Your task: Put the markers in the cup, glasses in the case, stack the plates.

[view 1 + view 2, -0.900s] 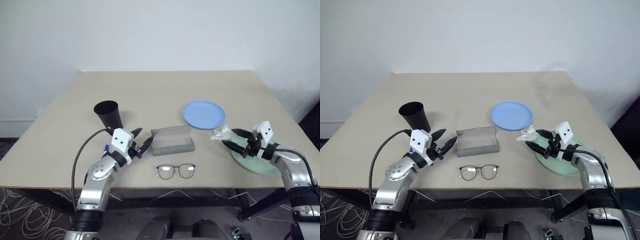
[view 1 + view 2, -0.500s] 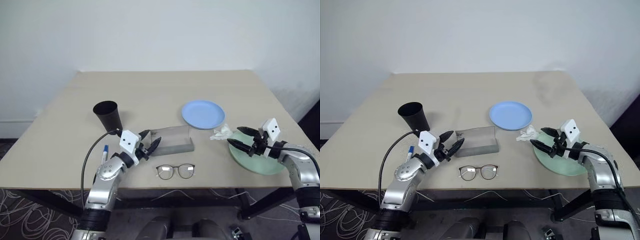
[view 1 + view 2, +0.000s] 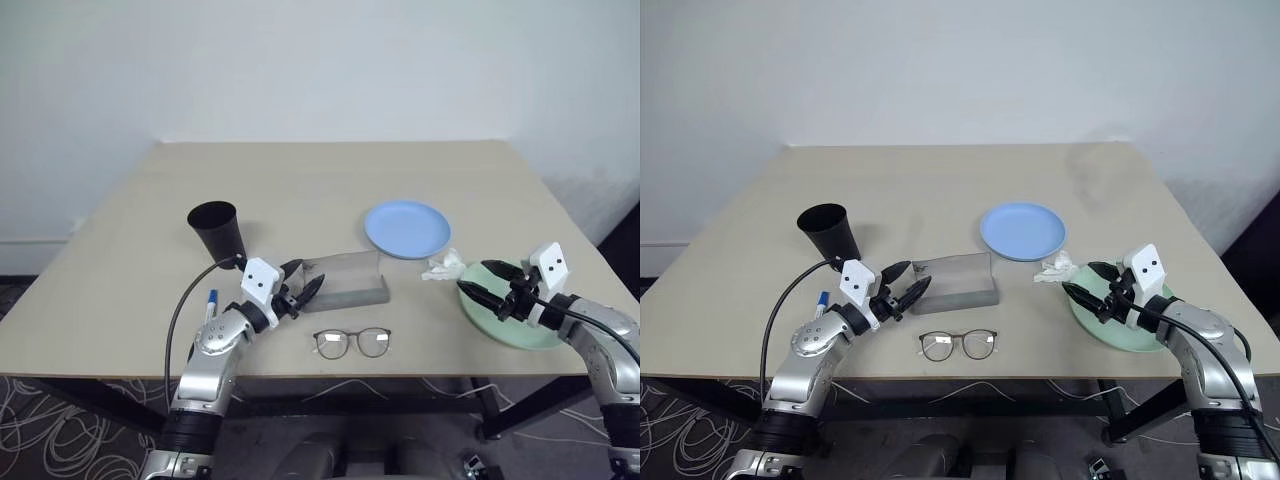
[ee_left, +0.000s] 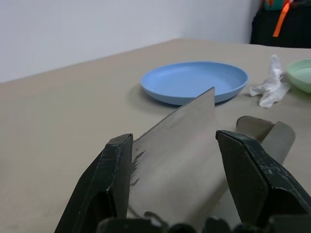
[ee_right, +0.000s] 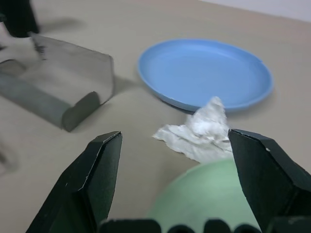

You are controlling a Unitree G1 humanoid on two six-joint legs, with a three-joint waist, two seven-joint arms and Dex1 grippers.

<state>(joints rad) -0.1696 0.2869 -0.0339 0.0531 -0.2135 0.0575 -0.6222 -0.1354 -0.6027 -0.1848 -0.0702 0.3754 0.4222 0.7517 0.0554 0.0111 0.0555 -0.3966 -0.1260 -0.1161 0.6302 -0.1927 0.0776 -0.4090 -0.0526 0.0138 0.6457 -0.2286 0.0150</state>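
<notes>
**Both grippers spread and empty; nothing sorted yet**

On the desk (image 3: 300,190), the left gripper (image 3: 300,292) hangs with its fingers apart at the left end of the case (image 3: 345,280), whose translucent lid stands raised; in the left wrist view the lid (image 4: 180,150) sits between the two black fingers without being clamped. The glasses (image 3: 352,342) lie folded open just in front of the case, close to the desk's near edge. A marker (image 3: 211,303) with a blue cap lies near the left part of the near edge, beside the left arm, and the black cup (image 3: 219,230) stands upright behind it.

The right gripper (image 3: 487,283) is spread wide and holds nothing, poised over the left rim of the mint green plate (image 3: 510,320) at the near right corner. The light blue plate (image 3: 406,228) rests well apart, toward the middle of the desk, and a crumpled tissue (image 3: 441,266) lies between the two plates.

Risks, as a judgement: closing the left fingers on the thin lid could flex it or shove the light case onto the glasses, which could slide off the near edge. The green plate sits close to the edge, so a poor grip on its rim could tip it off. The tissue could be caught with the plate and end up in the stack.
</notes>
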